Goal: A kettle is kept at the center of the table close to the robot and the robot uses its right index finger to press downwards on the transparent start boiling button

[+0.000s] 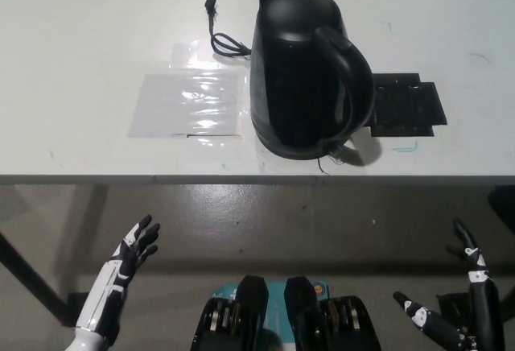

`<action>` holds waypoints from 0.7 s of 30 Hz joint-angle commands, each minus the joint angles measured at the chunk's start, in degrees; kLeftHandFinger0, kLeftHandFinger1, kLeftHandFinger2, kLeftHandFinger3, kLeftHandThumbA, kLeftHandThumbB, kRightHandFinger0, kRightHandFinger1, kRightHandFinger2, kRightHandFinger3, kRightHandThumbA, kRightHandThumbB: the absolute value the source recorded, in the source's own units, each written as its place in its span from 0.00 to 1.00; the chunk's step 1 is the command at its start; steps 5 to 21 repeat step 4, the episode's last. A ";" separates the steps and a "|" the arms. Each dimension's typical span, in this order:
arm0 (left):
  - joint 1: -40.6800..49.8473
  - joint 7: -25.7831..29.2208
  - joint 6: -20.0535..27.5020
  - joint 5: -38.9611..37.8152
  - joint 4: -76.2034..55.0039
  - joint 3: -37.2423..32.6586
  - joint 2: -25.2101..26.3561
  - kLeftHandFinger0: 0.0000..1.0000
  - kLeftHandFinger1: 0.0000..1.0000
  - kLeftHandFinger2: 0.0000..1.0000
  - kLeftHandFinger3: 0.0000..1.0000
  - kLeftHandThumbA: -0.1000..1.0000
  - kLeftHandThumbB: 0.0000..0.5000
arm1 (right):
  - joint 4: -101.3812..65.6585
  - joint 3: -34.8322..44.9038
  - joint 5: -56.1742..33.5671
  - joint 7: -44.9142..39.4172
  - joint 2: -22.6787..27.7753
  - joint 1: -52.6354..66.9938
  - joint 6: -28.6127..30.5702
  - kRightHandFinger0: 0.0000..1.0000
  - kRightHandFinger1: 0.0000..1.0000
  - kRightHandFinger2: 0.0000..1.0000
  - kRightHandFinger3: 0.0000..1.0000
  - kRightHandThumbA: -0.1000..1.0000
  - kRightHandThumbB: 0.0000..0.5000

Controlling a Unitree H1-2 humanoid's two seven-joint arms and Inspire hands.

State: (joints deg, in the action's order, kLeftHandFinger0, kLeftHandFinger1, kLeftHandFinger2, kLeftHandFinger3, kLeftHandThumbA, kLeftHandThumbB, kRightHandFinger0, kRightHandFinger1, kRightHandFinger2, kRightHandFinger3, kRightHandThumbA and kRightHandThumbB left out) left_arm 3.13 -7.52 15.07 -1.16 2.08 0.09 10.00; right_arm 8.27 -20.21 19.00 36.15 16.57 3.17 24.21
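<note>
Black kettle [302,73] upright at desk [96,29] centre, near the front edge — handle toward the right. Both hands low, in front of the desk edge: black right hand [463,303] and white left hand [129,250], fingers spread, holding nothing. Equally a pose ahead of the press or after it — button state unreadable.

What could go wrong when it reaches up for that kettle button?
The right hand is low in front of the table edge, so it could catch the edge on its way in. The kettle stands near that edge, and a sideways push on its handle might shove or tip it.
</note>
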 commanded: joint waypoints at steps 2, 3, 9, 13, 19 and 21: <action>2.37 -0.77 1.81 -0.36 -1.84 -0.48 0.29 1.00 1.00 1.00 1.00 1.00 0.69 | -1.13 0.78 -3.28 -2.49 -0.55 1.73 2.72 0.79 0.94 1.00 1.00 1.00 0.56; 3.29 -0.83 1.85 -0.38 -2.27 -0.45 0.45 1.00 1.00 1.00 1.00 1.00 0.67 | -1.25 0.73 -3.25 -2.76 -0.81 2.38 2.72 0.79 0.93 1.00 1.00 1.00 0.55; 3.56 -0.79 1.98 -0.18 -2.24 -0.52 0.43 1.00 1.00 1.00 1.00 1.00 0.65 | -1.36 0.83 -3.51 -3.05 -0.81 2.60 2.72 0.80 0.93 1.00 1.00 1.00 0.55; 3.56 -0.79 1.98 -0.18 -2.24 -0.52 0.43 1.00 1.00 1.00 1.00 1.00 0.65 | -1.36 0.83 -3.51 -3.05 -0.81 2.60 2.72 0.80 0.93 1.00 1.00 1.00 0.55; 3.56 -0.79 1.98 -0.18 -2.24 -0.52 0.43 1.00 1.00 1.00 1.00 1.00 0.65 | -1.36 0.83 -3.51 -3.05 -0.81 2.60 2.72 0.80 0.93 1.00 1.00 1.00 0.55; 3.56 -0.79 1.98 -0.18 -2.24 -0.52 0.43 1.00 1.00 1.00 1.00 1.00 0.65 | -1.36 0.83 -3.51 -3.05 -0.81 2.60 2.72 0.80 0.93 1.00 1.00 1.00 0.55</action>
